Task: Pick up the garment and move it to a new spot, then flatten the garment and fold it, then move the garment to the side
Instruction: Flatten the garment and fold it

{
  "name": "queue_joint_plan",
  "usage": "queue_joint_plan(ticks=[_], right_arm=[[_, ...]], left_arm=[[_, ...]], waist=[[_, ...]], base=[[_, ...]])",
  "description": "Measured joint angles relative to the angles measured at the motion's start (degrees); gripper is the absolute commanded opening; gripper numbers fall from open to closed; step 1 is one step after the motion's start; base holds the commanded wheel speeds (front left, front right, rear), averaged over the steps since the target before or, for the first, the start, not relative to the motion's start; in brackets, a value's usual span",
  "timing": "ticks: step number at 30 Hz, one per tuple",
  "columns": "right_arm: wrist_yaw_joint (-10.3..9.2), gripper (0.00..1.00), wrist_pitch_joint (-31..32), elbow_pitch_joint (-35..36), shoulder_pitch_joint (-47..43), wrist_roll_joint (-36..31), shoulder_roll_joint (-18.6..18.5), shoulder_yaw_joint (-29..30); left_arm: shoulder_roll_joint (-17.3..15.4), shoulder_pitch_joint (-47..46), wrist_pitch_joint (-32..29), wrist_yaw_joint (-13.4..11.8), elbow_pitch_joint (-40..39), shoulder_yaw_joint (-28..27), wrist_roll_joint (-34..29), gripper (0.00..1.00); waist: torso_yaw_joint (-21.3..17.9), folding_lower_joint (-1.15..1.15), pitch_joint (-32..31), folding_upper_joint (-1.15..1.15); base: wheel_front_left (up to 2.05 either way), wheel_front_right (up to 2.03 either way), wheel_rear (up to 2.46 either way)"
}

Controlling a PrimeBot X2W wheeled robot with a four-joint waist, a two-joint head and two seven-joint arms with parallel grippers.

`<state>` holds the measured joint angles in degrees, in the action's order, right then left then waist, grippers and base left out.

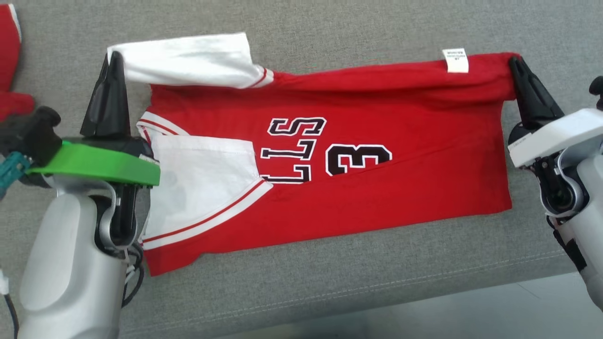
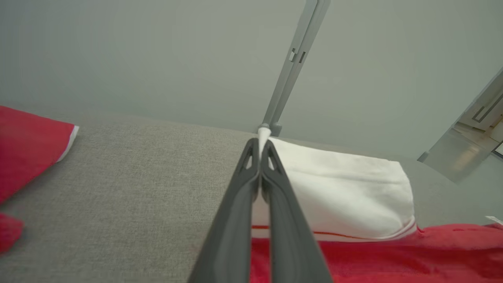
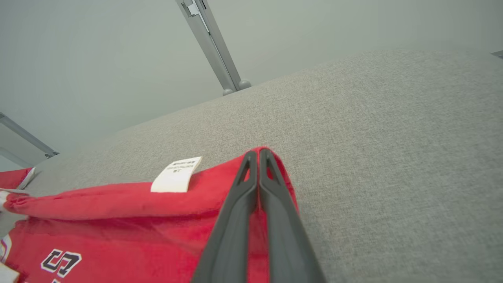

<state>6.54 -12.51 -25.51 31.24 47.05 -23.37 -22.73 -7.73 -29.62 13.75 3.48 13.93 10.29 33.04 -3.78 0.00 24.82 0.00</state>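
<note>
Left pincer (image 1: 115, 56) clamped on garment (image 1: 400, 197), right pincer (image 1: 515, 61) likewise, pale forearms spread wide

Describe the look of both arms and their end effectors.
Pale grey forearms, dark joints. The left end effector has tapering black fingers on a bright green plate, black cables beneath; the right end effector has the same fingers on a white housing.

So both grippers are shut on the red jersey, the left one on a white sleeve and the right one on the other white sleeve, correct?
Not quite. The right gripper is shut on a red corner of the jersey, beside the white label, not on a sleeve; the right wrist view shows it. The left gripper does pinch a white sleeve.
</note>
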Motion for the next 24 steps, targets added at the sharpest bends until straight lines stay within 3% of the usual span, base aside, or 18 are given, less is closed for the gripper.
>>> queue_joint_plan(ticks=[14,24], right_arm=[[0.00,0.00,-0.59,2.09,-13.48,2.94,0.29,0.45],[0.00,0.00,-0.57,2.05,-16.30,2.92,0.69,-1.22]], left_arm=[[1.83,22.79,-3.46,-1.94,-9.77,2.27,4.26,0.00],[1.46,27.59,-5.70,-2.72,-12.99,3.11,5.22,0.00]], waist=[[2.99,0.00,-6.60,0.00],[2.29,0.00,-8.36,0.00]], base=[[0.00,0.00,0.00],[0.00,0.00,0.00]])
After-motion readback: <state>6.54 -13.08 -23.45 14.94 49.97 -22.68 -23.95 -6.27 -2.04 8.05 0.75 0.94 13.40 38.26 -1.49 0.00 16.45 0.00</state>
